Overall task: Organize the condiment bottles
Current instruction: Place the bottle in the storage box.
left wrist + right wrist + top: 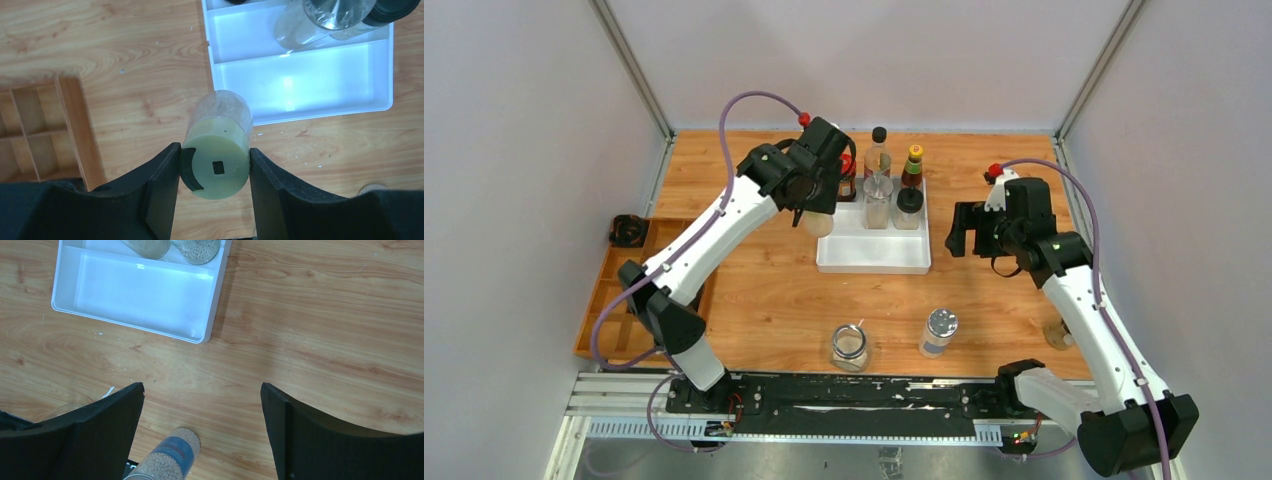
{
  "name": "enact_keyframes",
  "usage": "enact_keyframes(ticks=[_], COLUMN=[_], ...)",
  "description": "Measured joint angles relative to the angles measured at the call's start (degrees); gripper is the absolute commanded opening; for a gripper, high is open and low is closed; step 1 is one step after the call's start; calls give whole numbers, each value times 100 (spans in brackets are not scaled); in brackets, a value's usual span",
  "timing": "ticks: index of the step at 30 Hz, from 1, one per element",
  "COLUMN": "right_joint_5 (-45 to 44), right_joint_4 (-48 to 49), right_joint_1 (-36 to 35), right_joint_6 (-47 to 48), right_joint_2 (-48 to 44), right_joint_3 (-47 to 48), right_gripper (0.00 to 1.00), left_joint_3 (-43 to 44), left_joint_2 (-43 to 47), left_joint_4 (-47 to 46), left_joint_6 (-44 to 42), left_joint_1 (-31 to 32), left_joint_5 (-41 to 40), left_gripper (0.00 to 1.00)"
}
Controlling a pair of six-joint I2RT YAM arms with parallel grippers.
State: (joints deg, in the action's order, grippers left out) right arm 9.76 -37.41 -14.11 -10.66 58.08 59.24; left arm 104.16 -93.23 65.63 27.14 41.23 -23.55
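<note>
Low in the top view stand a glass jar (850, 347) and a silver-capped bottle (938, 332) with a blue label, its print too small for me to read. Higher up, my left gripper (214, 152) is clamped on a clear jar (220, 115) with a pale green cap, just left of the white tray (874, 262). My right gripper (201, 390) hangs spread wide and empty, right of the tray. At the tray's far end stand a black-capped bottle (879, 135) and a yellow-capped bottle (914, 153).
</note>
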Motion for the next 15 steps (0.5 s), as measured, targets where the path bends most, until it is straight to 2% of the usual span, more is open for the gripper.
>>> enact_keyframes(ticks=[9, 15], right_joint_5=[-153, -219], right_joint_4=[-131, -177], right_joint_1=[0, 0], right_joint_6=[66, 90], right_joint_2=[-74, -94], right_joint_3=[199, 199], right_gripper=[92, 92], left_joint_3=[1051, 1558], left_joint_2=[-1036, -1519], left_joint_4=[11, 11], left_joint_6=[-844, -1115], left_joint_1=[-350, -442], left_joint_5=[673, 807], left_gripper=[37, 37])
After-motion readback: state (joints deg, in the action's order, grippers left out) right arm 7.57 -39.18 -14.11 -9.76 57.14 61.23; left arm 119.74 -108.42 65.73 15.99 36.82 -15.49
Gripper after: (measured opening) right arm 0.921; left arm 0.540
